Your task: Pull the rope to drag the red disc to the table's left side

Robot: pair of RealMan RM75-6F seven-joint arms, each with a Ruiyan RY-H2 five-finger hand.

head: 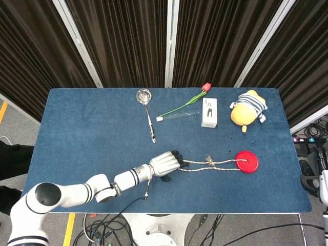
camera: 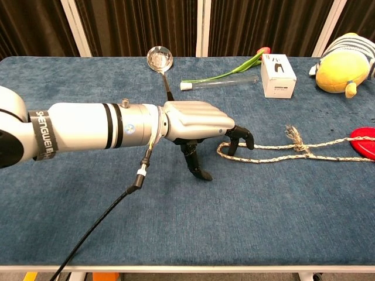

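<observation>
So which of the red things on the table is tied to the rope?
The flat red disc near the table's right edge; the rope runs from it to the left hand. The other red thing, the tulip's bloom, lies at the far edge, untied.

One legible marking is present. In the chest view, a black band (camera: 40,135) encircles the left arm near the left picture edge and carries white capital letters running along the band, reading approximately "SHENGWEI"; the last characters are uncertain. The white box (camera: 277,75) at the far side of the desk bears small dark marks, too small to read.
</observation>
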